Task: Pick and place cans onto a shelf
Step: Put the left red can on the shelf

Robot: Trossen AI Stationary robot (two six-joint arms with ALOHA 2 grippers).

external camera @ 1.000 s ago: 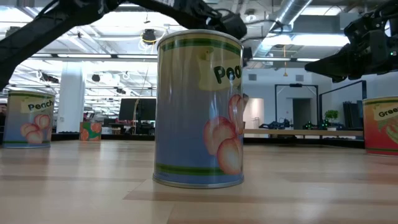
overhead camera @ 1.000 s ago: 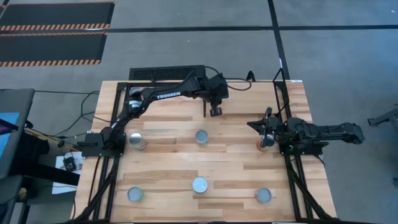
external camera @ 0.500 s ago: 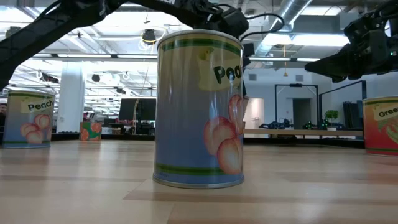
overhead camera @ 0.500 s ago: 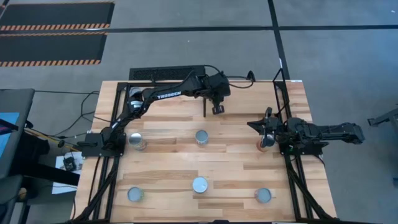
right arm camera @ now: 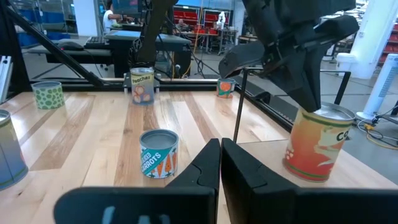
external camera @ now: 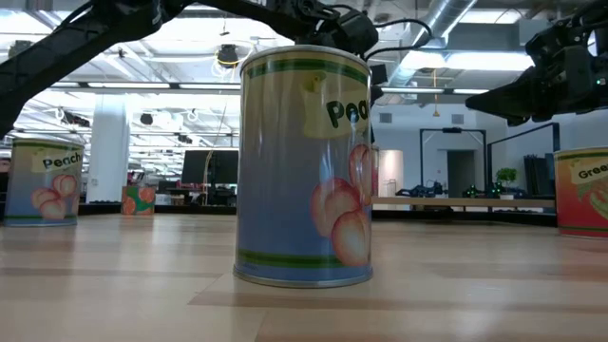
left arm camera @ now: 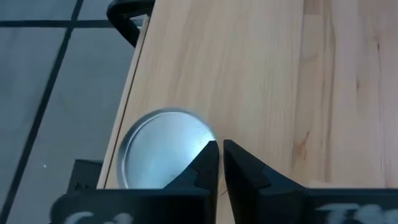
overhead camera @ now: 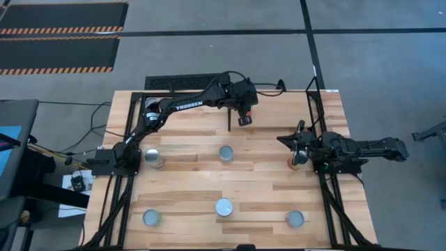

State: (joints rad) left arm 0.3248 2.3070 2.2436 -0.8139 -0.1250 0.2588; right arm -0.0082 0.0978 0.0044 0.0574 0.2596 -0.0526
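Observation:
My left gripper (overhead camera: 243, 121) reaches to the middle of the table's far edge, fingers shut and slanting down. Below it an orange-labelled can (right arm camera: 317, 149) stands upright on its base at that edge; its silver top (left arm camera: 163, 149) shows in the left wrist view, and the arm hides it from above. Several more cans stand upright on the wood, among them a carrot can (overhead camera: 225, 153), a peach can (overhead camera: 224, 207) and one (overhead camera: 298, 159) beside my right gripper (overhead camera: 287, 141). That gripper waits shut at the right side. The shelf is in view at the far edge. My left gripper's shut fingertips (left arm camera: 210, 152) stand at the rim of the orange can's top (left arm camera: 186, 134), coming from above at a slant. I cannot tell whether they touch it. The can stands upright on the shelf.
A thin black rod (right arm camera: 238, 106) stands upright near the orange can. A black cable loop (left arm camera: 127, 12) lies beyond the far edge. Black frame bars (overhead camera: 322, 202) run down the table's left and right sides. Bare wood (overhead camera: 188, 181) lies between the cans.
My left gripper has tipped up a little, and its fingertips have drawn slightly toward the table's far edge. The cans have stayed where they were.

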